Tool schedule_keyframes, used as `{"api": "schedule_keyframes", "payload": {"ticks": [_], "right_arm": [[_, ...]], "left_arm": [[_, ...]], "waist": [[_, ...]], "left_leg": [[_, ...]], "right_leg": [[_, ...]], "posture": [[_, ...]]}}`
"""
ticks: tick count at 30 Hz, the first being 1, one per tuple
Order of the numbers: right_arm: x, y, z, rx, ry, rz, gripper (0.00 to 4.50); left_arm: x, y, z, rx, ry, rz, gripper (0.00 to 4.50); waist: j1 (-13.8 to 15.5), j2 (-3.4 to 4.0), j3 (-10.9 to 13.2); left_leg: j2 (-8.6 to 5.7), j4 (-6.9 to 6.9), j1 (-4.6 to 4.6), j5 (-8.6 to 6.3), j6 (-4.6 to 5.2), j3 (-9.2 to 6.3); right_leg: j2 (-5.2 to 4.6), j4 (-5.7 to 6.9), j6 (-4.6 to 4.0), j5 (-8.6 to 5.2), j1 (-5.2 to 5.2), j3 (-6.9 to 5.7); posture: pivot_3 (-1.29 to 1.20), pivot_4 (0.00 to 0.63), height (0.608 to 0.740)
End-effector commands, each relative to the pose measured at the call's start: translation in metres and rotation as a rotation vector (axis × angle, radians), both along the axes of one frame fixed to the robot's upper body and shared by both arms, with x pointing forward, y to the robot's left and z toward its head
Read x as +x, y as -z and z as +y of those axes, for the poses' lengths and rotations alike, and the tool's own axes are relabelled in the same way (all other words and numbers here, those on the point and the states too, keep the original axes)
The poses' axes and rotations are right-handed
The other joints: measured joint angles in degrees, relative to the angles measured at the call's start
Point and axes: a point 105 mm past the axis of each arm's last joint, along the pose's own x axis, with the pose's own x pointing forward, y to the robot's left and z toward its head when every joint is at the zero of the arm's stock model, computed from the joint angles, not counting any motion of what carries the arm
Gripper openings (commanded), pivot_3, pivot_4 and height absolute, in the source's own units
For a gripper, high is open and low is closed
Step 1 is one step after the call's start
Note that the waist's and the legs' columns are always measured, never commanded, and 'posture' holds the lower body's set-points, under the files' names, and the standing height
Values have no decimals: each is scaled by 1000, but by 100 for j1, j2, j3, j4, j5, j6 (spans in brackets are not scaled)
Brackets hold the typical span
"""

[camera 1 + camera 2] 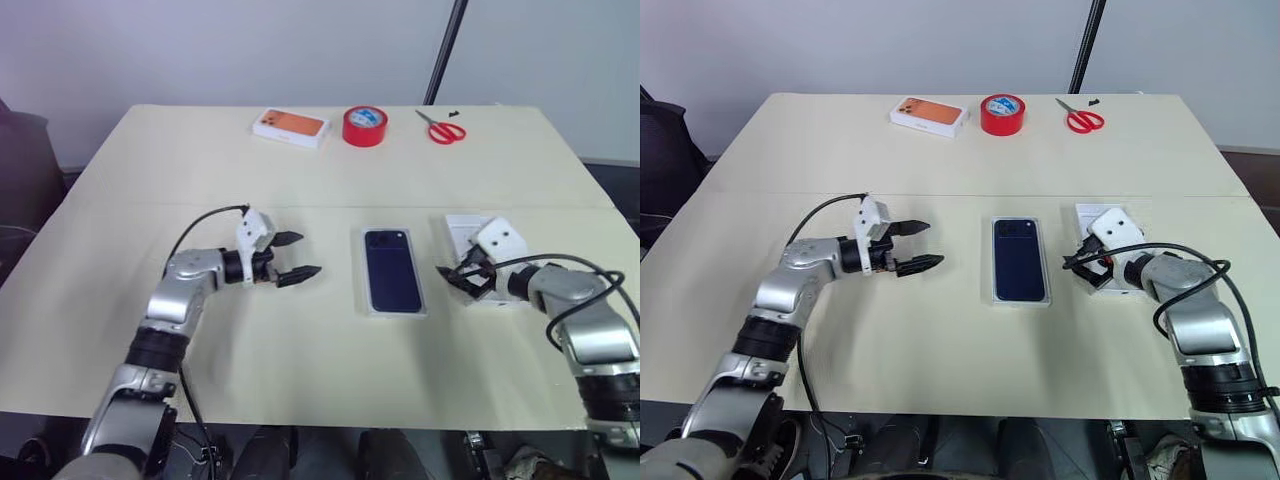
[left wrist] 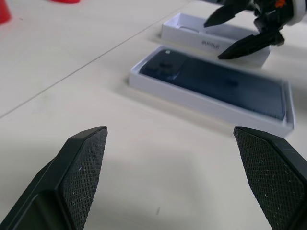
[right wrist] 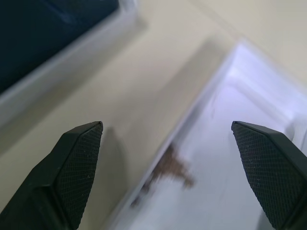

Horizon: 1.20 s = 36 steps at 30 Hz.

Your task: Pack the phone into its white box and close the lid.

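The dark navy phone (image 1: 392,270) lies flat inside the shallow white box (image 1: 368,300) at the middle of the table, camera cluster at the far end. The lid (image 1: 462,232), a white tray with its plain inside up, rests on the table just right of the box. My left gripper (image 1: 308,254) hovers open to the left of the box, pointing toward it, nothing between its fingers. My right gripper (image 1: 452,280) stands open over the lid's near end, empty. The left wrist view has the boxed phone (image 2: 216,86) and the lid (image 2: 201,40) behind it.
Along the table's far edge sit an orange-topped white box (image 1: 291,127), a red tape roll (image 1: 365,126) and red scissors (image 1: 440,127). A dark pole (image 1: 445,50) rises behind the table. A seam crosses the tabletop (image 1: 150,205).
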Motion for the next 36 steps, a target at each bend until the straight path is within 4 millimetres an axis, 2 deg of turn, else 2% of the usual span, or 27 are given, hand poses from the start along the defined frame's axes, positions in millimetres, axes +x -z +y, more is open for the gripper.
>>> {"api": "schedule_keyframes", "payload": {"ticks": [1,6,9,12,17,20,24,27,32,35,36], "right_arm": [[-9,-6,10,-47,12,-9,4492],[-17,-7,3,-42,110,33,4492],[-20,-13,2,-30,144,60,4492],[-26,-13,-2,37,159,134,4492],[-31,-13,0,243,222,302,4492],[-26,-18,4,278,221,334,4492],[-18,-22,1,248,227,327,4492],[-15,-17,-8,268,316,347,4492],[-16,-7,-10,238,320,368,4492],[-15,-5,-11,208,319,363,3652],[-14,-5,-11,200,321,359,3167]], "left_arm": [[-10,-10,3,-35,29,-65,4431],[-26,-17,4,-80,89,-78,4431],[-37,-11,6,-56,165,-14,4431],[-42,-5,-3,-53,185,1,4431],[-48,-4,-8,-59,207,-41,4431],[-48,-9,-7,-68,213,-75,4431],[-48,-10,-10,-66,224,-88,4431],[-49,-10,-13,-65,224,-96,4431],[-49,-11,-18,-98,188,-68,4431],[-50,-10,-16,-94,175,-68,4500],[-50,-10,-16,-94,171,-68,4500]], "waist": [[1,2,-1],[2,2,-1],[-3,5,-3],[-3,6,-3],[-26,8,-2],[-22,8,-2],[-16,8,-2],[-11,8,-2],[-15,8,-2],[-21,8,-2],[-24,8,-2]], "left_leg": [[0,0,0,0,0,0],[-1,-1,-1,0,1,-2],[0,-1,0,0,1,-2],[-1,-3,0,-1,2,0],[1,-2,1,-1,2,0],[1,-1,1,-1,3,1],[1,-3,1,-1,3,0],[-1,-2,0,-1,3,1],[-1,-2,0,-1,3,1],[-1,-1,1,-1,3,1],[-1,-1,1,-1,3,2]], "right_leg": [[0,0,0,0,0,1],[0,0,0,0,-1,1],[0,2,0,0,0,1],[0,0,0,0,0,2],[3,3,0,0,0,1],[2,2,0,0,2,2],[1,2,0,0,1,1],[-1,1,0,0,1,1],[-1,2,0,0,1,1],[-1,2,0,0,1,1],[-1,3,0,0,1,1]], "posture": [[0,150,740],[0,150,740],[0,150,740],[0,150,740],[0,150,740],[0,150,740],[0,150,740],[0,150,740],[0,150,740],[0,150,740],[0,150,740]]}}
